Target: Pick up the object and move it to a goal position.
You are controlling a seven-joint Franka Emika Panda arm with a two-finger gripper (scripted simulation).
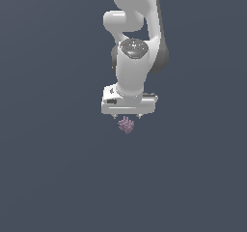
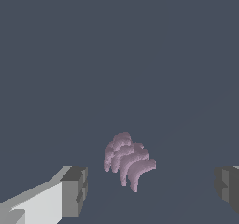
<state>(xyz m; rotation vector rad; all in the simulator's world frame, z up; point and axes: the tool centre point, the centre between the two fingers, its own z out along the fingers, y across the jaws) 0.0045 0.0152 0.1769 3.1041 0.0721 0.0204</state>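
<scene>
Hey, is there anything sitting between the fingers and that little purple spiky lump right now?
Nothing visible. In the wrist view the purple lump lies in the open gap between the two fingers, apart from both, with only bare dark surface around it. The exterior view shows the gripper right over it.

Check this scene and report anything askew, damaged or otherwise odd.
Nothing stands out. The small purple lump lies whole on the plain grey floor, between the open fingers of the gripper, which do not touch it. Nothing is spilled or broken.
</scene>
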